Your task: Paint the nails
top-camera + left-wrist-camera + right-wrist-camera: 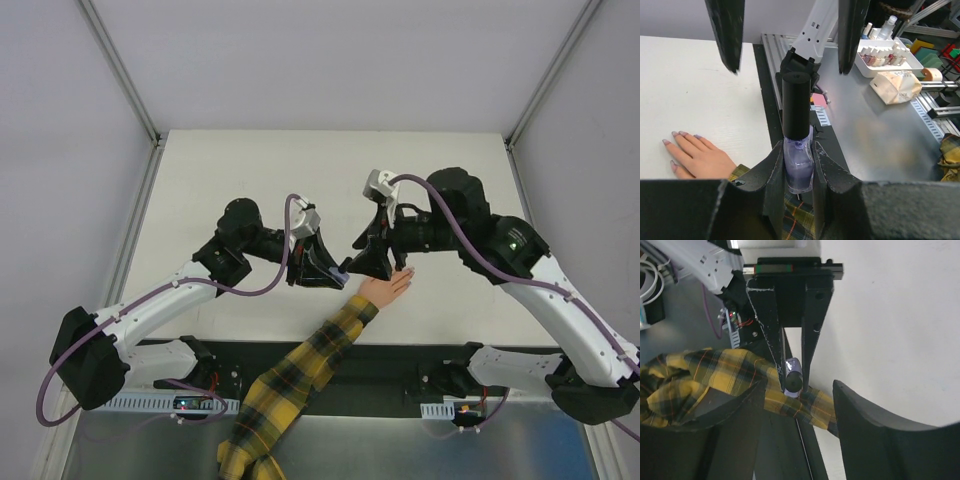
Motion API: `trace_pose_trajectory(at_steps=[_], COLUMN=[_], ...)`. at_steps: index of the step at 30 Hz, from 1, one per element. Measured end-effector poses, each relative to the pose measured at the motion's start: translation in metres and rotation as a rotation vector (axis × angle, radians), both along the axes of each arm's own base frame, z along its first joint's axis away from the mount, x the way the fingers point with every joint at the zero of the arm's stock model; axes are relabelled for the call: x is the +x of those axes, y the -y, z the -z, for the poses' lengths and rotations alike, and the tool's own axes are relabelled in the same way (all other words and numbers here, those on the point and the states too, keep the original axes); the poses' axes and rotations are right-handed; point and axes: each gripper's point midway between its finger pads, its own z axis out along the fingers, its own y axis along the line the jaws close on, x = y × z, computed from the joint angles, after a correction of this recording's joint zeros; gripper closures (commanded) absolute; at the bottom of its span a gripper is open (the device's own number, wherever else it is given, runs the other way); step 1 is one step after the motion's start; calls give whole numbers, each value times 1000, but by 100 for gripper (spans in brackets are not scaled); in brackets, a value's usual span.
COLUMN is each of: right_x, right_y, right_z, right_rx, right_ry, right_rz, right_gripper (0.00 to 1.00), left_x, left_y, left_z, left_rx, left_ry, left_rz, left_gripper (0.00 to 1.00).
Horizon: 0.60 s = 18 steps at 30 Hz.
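Two claws are working one bottle here. Your left claw [799, 150] is clamped on the glass body of the small purple bottle [798, 167]. It holds it off the worktop [690, 80], above the plaid sleeve [300, 365], so the dark cap [796, 102] sticks out free toward the other arm. Your right claw [788, 70] is spread wide and holds nothing, with one finger on each side of the cap's line. My guess is it's lined up like that to close on the cap and twist; the cap is on right now. The hand [702, 159] lies flat well below the bottle with its fingers fanned and the nails [676, 134] facing up. They look lilac-ish already, so I can't tell if they need more.
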Motion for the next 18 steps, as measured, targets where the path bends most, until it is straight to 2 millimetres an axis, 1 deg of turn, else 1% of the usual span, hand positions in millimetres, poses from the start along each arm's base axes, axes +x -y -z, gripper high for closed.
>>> trace_pose_trajectory(at_steps=[3, 10, 14, 16, 18], right_x=[-7, -18, -18, -16, -16], right_y=[-6, -10, -13, -15, -16], right_z=[10, 12, 16, 18, 20], right_rx=[-23, -15, -19, -25, -28], right_ry=[-27, -28, -41, -47, -54], right_rz=[-81, -175, -199, -202, -206], right_gripper=[53, 62, 70, 71, 75], left_x=[-4, -6, -6, -7, -7], left_y=[-1, -1, -1, -1, -1], left_z=[0, 4, 4, 5, 5], left_rx=[2, 16, 17, 17, 18], left_ry=[-6, -28, -28, -29, -30], left_rz=[24, 50, 55, 57, 58], left_gripper=[100, 100, 100, 100, 100])
